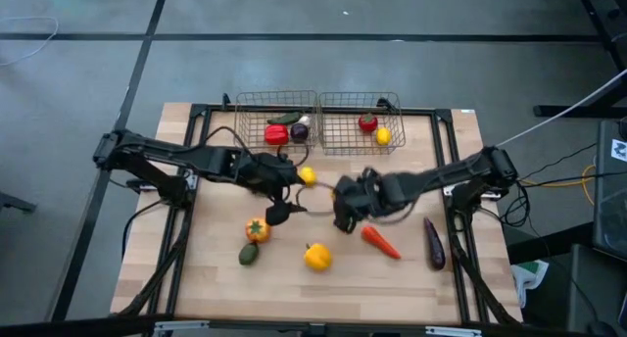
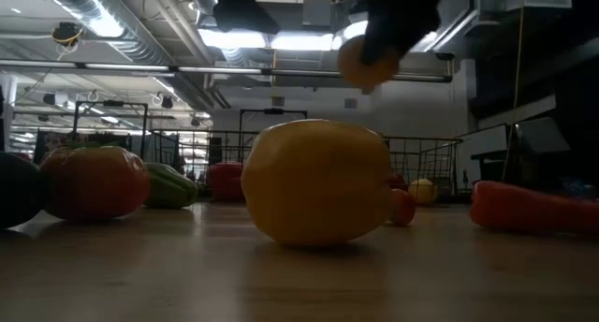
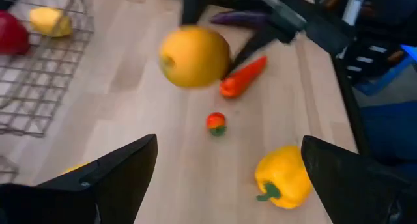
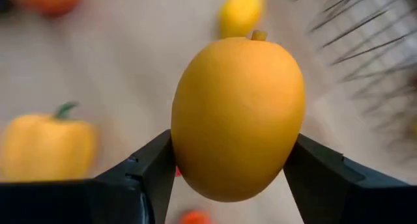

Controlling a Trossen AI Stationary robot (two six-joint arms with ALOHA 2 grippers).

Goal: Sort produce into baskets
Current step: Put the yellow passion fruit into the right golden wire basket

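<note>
Wooden table (image 1: 294,278) (workshop behind); right claw (image 4: 229,165) grips orange (image 4: 238,116); left claw (image 3: 228,178) seemingly open.

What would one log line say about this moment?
right gripper: holds orange fruit above table | left gripper: open, empty | baskets: partly filled

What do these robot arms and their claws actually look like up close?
Both arms are dark, nearly black, built of jointed segments, with thin black cables looping off them over the wooden table. The left claw ends in two broad, flat, wedge-shaped black fingers. The right claw has the same matte black angular fingers. No markings are readable on either.
</note>
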